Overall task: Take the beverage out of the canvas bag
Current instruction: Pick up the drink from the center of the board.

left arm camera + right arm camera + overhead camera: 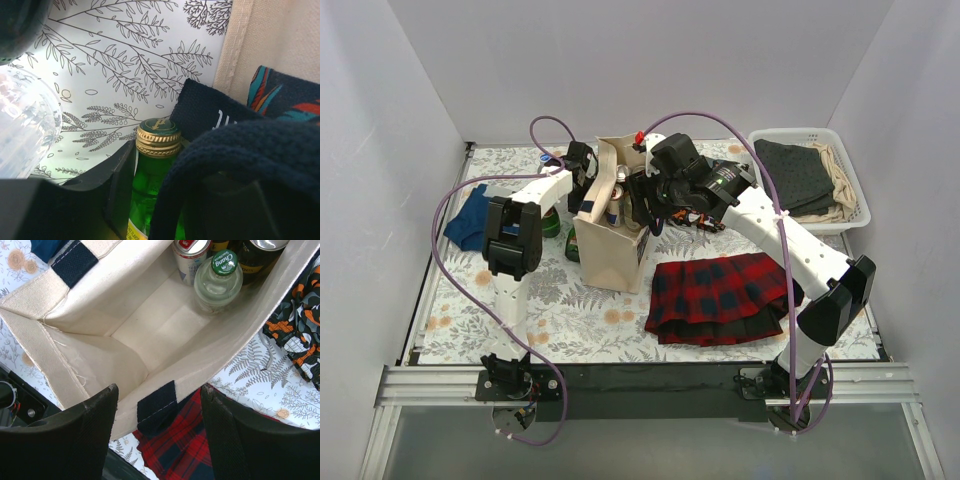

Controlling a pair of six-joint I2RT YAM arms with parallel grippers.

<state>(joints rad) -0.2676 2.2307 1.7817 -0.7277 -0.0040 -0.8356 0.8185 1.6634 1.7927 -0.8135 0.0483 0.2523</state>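
Right gripper (159, 394) hangs over the open mouth of the canvas bag (615, 255), fingers spread wide and gripping nothing. The bag's near wall sits below the gap.

Drinks are inside the bag, upright, clustered at one end: a glass bottle (217, 282) with a green cap, a red-and-white can (192, 251) touching it, and a dark can (260, 251) beside them.

Left gripper (582, 162) is low beside the bag's left side. The navy strap (250, 150) drapes across its camera, so I can't tell if it's pinching or not.

On the table outside the bag are a green bottle (156, 165) with a gold cap and a clear plastic bottle (25, 125). A red plaid cloth (720, 295) lies right of the bag, and a white basket (812, 134) sits at the far right.
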